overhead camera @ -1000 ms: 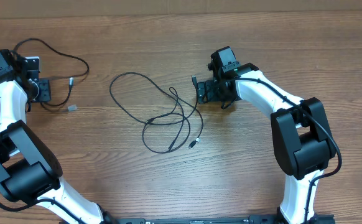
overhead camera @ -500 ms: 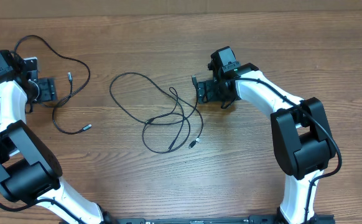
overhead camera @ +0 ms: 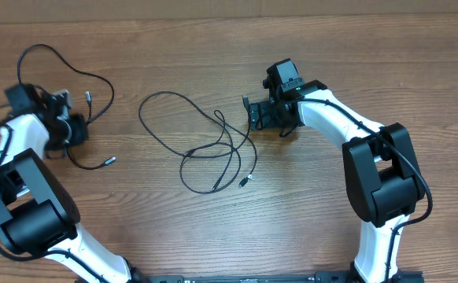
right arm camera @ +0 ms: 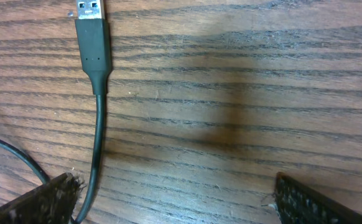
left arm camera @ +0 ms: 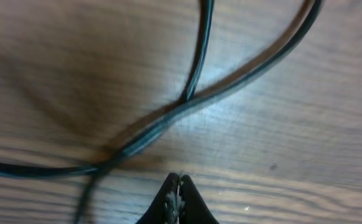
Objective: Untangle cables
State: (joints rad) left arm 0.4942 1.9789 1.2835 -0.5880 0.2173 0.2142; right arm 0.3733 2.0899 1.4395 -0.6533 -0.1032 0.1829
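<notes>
Looking down from overhead, the table (overhead camera: 331,55) is brown wood with fine dark grain lines running side to side. The cables are thin, round, glossy black cords.

The middle cable (overhead camera: 213,149) sits about dead centre. It's a couple of loose oval loops crossing each other, with a small silver-tipped end (overhead camera: 245,181) poking out at 5 o'clock.

The left cable (overhead camera: 95,79) is over at 9 to 10 o'clock, curling in an open hook shape. One plug end (overhead camera: 109,160) lies flat at its 6 o'clock.

The left gripper (overhead camera: 73,128) sits inside that hook with its jaws pressed tight together and nothing between them. The left wrist view shows the tips (left arm camera: 178,199) at 6 o'clock. Two strands of cord (left arm camera: 193,102) merge just past them, not touching.

The right gripper (overhead camera: 253,114) is at 2 o'clock of the middle loops with its jaws spread wide. In its wrist view a USB plug (right arm camera: 91,34), metal shell on a matte black moulded body, lies at 11 o'clock. Its cord passes right by the left finger (right arm camera: 50,196).

The table's far edge runs along 12 o'clock, and both cables stop short of it. A wide stretch of bare wood sits at 6 o'clock of the loops, between the two arm bases.
</notes>
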